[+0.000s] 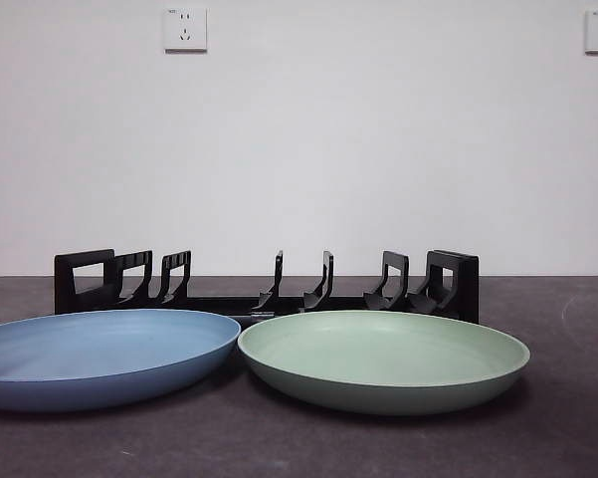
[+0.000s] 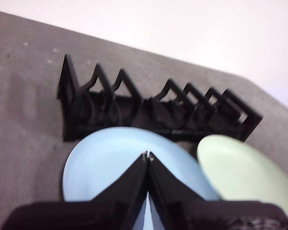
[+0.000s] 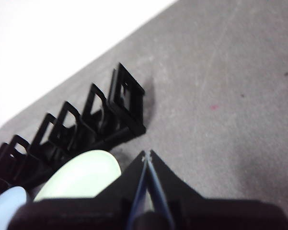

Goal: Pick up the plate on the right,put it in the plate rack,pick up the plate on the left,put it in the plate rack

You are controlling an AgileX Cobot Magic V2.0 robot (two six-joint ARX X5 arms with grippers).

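Note:
A green plate lies flat on the right of the table and a blue plate lies flat on the left, their rims close together. Behind them stands the long black plate rack, with nothing between its prongs. My left gripper hangs shut above the blue plate, with the rack beyond and the green plate to one side. My right gripper is shut, hovering beside the green plate near the rack's end. Neither gripper shows in the front view.
Dark grey tabletop stretches around the plates, with bare surface right of the rack. A white wall with two sockets stands behind the table.

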